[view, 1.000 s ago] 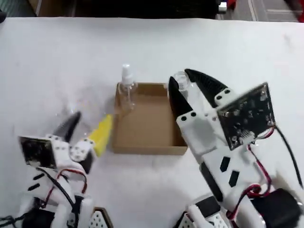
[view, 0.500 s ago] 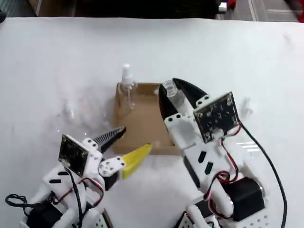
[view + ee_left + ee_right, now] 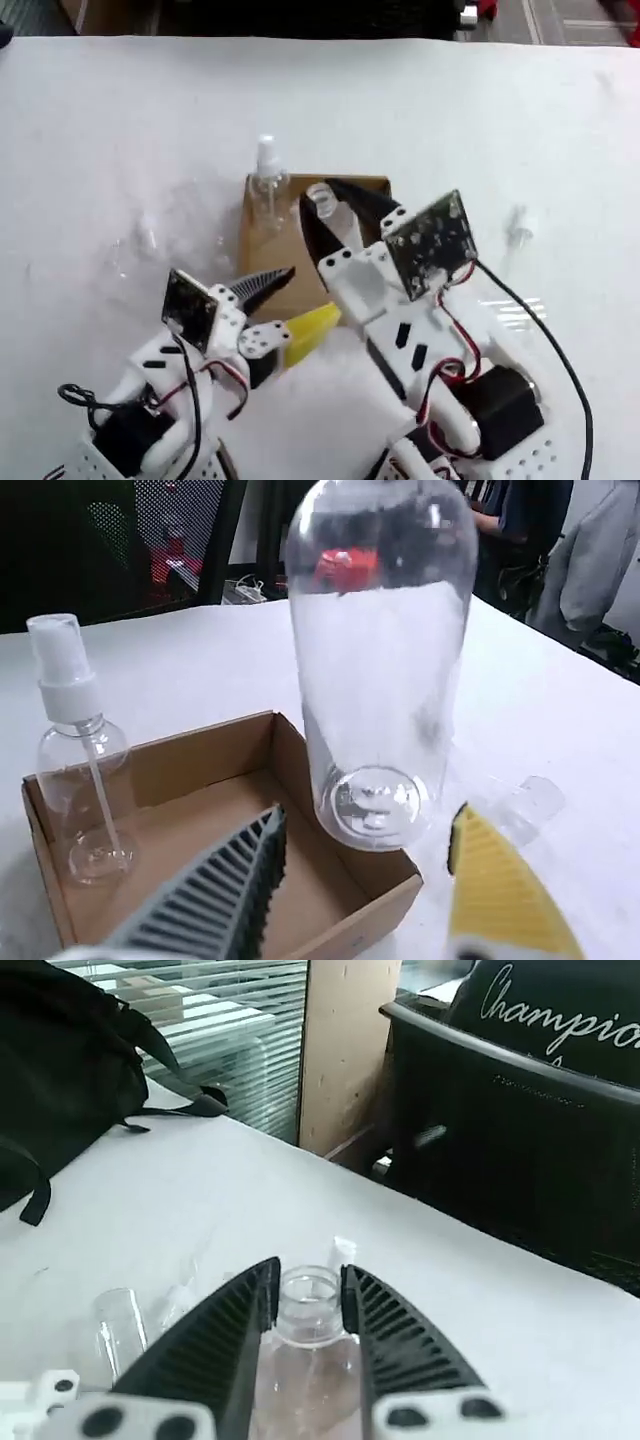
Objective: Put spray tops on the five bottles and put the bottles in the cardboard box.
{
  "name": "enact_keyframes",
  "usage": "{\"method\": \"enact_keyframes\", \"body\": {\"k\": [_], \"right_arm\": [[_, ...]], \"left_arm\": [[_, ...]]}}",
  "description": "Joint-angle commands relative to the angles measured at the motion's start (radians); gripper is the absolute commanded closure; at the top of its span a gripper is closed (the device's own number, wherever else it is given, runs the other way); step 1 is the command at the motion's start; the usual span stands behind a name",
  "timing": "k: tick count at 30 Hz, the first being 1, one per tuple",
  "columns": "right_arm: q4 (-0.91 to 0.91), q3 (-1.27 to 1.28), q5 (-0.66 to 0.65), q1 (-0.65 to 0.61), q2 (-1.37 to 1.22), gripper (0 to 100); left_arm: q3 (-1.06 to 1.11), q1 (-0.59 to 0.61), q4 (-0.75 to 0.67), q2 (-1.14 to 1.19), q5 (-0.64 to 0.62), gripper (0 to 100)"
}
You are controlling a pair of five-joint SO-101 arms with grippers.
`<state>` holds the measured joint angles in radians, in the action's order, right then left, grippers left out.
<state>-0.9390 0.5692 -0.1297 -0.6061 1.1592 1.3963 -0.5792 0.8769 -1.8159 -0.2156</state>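
Gripping an uncapped bottle at its neck, the right gripper holds it above the cardboard box. The left gripper, fingers spread wide and empty, hovers at the box's near edge. A capped bottle stands in the box's far left corner.

Cardboard box: near and right walls covered by right arm in high view. Uncapped bottle: body in plain sight in left wrist view. Same bottle cut by upper edge in left wrist view and by lower edge in right wrist view. Clear items on bench: too faint for kind or count to be told.
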Motion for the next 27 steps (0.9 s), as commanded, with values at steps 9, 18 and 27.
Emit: {"method": "enact_keyframes", "body": {"k": [9, 18, 27], "right_arm": [[-0.113, -0.074, -0.026, -0.012, -0.018, 98.2], [-0.097, -0.075, -0.028, -0.007, -0.019, 98.2], [-0.11, -0.074, -0.058, 0.012, -0.019, 98.2]], "left_arm": [[-0.005, 0.171, -0.051, -0.012, -0.017, 75], [-0.003, 0.166, -0.04, -0.012, -0.011, 75], [-0.003, 0.22, -0.046, -0.012, -0.011, 75]]}}
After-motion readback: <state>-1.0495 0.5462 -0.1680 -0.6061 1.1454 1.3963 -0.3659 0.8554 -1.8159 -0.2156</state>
